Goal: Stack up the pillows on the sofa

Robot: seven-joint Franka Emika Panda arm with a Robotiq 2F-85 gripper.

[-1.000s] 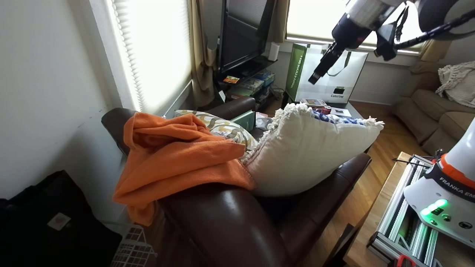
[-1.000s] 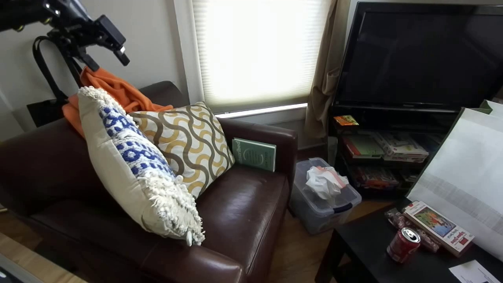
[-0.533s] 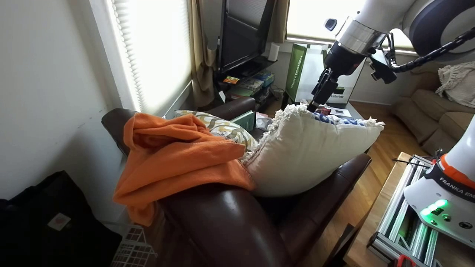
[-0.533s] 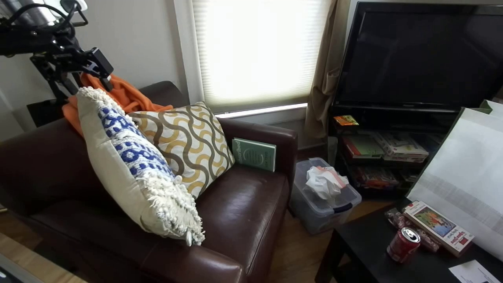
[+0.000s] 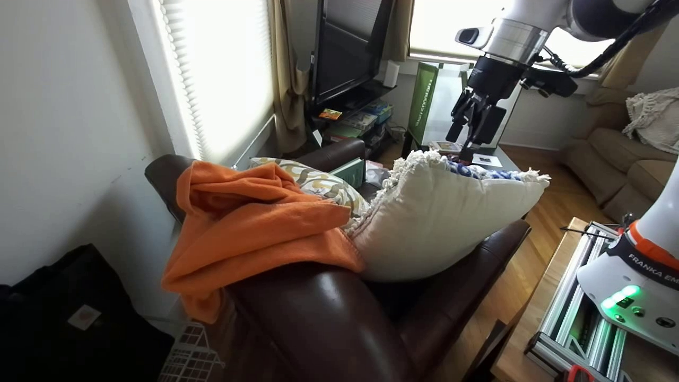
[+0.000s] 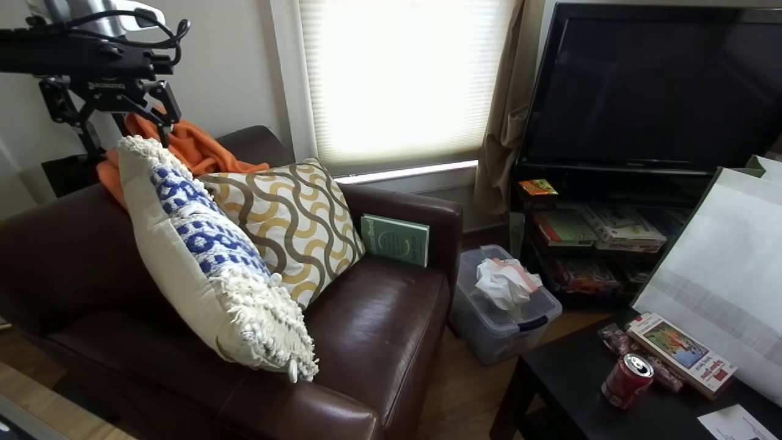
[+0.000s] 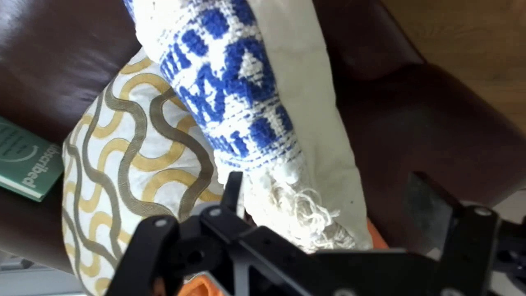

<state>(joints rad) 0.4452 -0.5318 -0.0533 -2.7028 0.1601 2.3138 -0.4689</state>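
A cream pillow (image 6: 177, 269) with a blue woven band and white fringe leans upright on the brown leather sofa (image 6: 379, 324). It also shows in an exterior view (image 5: 445, 228) and the wrist view (image 7: 230, 90). A white pillow with brown and yellow waves (image 6: 293, 226) leans behind it, partly covered by it; the wrist view shows it too (image 7: 135, 160). My gripper (image 6: 127, 143) is open at the cream pillow's top corner. In the wrist view the gripper (image 7: 326, 179) has its jaws wide apart, with the fringed corner between them, nearer the left finger. Whether they touch, I cannot tell.
An orange blanket (image 5: 254, 223) hangs over the sofa back behind the pillows. A green book (image 6: 396, 239) stands against the far armrest. A clear bin (image 6: 501, 305) and a black table (image 6: 568, 379) with a can (image 6: 627, 382) stand in front of the sofa.
My gripper has come down from above to the cream pillow's top corner and turned to point more straight down. It stays open. The pillows have hardly moved.
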